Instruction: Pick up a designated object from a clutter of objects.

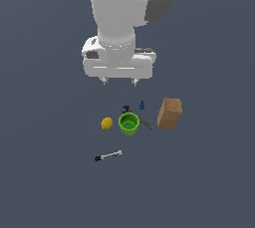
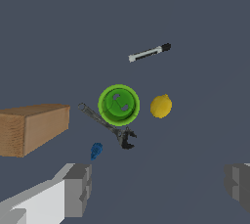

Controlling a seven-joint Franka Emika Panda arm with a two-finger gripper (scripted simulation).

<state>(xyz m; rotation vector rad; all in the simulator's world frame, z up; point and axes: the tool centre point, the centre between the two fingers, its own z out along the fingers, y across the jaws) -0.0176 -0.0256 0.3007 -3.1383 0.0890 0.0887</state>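
Dark grey floor fills the exterior view: the gripper [image 1: 119,81] hangs empty, fingers apart, above the green cup [image 1: 129,124]; the marker [image 1: 108,156] lies alone, well apart from the lemon [image 1: 107,123].

Wrist view: marker [image 2: 149,52] beyond cup [image 2: 118,104], wooden block [image 2: 33,128] aside.

The marker stick [image 1: 108,156] [image 2: 149,52], pale barrel with a black end, lies flat on the bench, well apart from the clutter of objects [image 1: 141,116] [image 2: 118,115].
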